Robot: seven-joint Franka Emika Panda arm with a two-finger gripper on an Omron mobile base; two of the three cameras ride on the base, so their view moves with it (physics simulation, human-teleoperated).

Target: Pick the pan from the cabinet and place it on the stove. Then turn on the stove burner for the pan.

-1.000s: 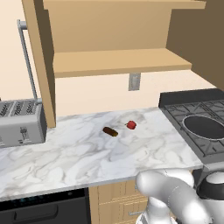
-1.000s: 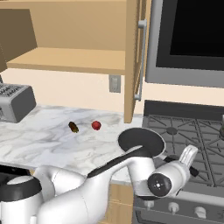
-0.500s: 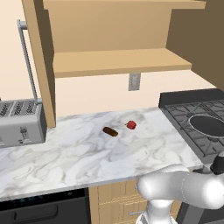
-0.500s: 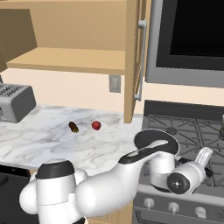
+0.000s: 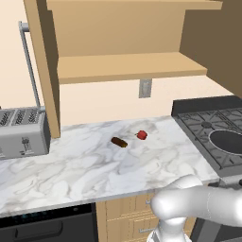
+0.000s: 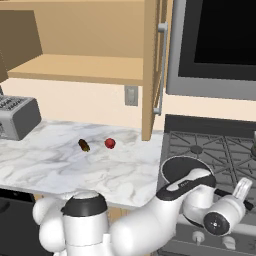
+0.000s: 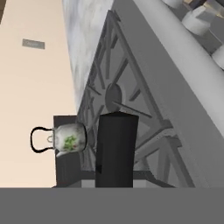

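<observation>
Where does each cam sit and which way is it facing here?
Left base view: behind the arm on its left, looking forward and down over the counter, open cabinet and toaster; white arm at lower right.
Right base view: behind on the right, facing the stove with the pan on it; arm crosses the bottom toward the knobs.
Hand view: on the hand, looking along the grates at a kettle; shut end effector at bottom.
Both base views share counter, cabinet, toaster, stove, pan.

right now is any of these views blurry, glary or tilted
Left base view: sharp, flat even light, faint shadow under the cabinet shelf. Right base view: crisp, no glare on the pan. Hand view: rolled sideways, so the stove grates run diagonally and the kettle looks tipped.
</observation>
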